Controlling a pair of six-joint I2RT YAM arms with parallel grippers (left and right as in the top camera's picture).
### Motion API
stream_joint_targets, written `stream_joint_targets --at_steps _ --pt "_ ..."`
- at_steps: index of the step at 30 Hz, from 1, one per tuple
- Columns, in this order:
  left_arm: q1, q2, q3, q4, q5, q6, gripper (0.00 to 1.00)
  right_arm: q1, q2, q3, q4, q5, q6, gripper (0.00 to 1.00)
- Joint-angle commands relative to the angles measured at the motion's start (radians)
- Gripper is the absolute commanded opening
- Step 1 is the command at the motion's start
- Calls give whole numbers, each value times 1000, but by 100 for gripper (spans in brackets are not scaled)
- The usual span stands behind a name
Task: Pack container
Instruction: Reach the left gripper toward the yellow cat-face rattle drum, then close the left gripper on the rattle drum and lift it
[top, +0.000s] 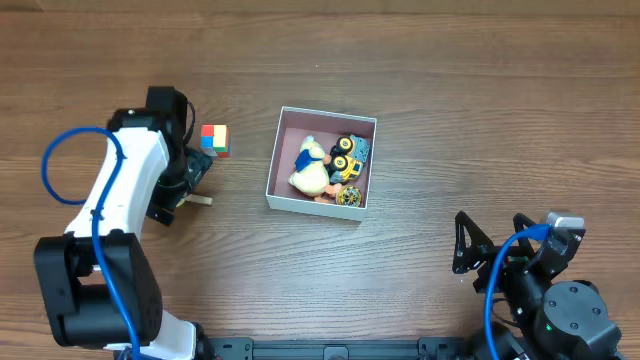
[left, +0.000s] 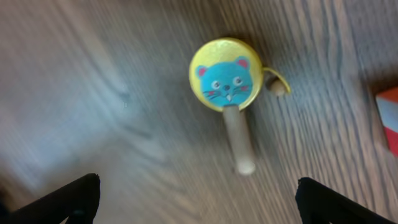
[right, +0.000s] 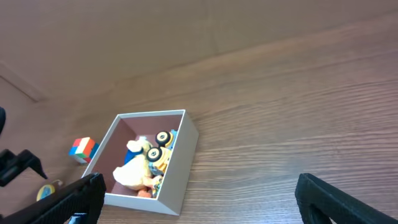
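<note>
**Table layout, seen from overhead**

At mid-table you find the container (top: 315, 203). It holds a duck toy (top: 312, 168), with a toy truck (top: 350, 153) to the duck's right. A cube (top: 214, 139) lies left of the container, apart from it. Nearer you than the cube lies a hand drum (left: 227, 84) (directly beneath the left gripper (left: 198, 182)).

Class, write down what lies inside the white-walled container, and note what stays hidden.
Inside the container: a yellowish duck toy, a yellow-and-blue toy truck and a small round yellow piece. Anything beneath them is covered.
</note>
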Motion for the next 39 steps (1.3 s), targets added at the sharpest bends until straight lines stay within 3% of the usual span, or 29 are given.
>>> stream_joint_targets --at_steps 1,6,13,17,25,39 --pt "5 -3 -95 89 0 -14 100 2 -2 1 4 -1 -3 100" --pt "5 -3 -156 242 57 48 100 2 -2 1 4 -1 -3 100" --pt "5 -3 -159 224 85 -88 100 2 -2 1 4 -1 -3 100" --pt "6 -3 -160 204 30 -134 100 2 -2 1 4 0 -3 100" --pt "5 -2 -239 324 52 -129 100 2 -2 1 4 -1 -3 100" --pt "5 0 -268 349 26 -174 100 2 -2 1 4 0 -3 100"
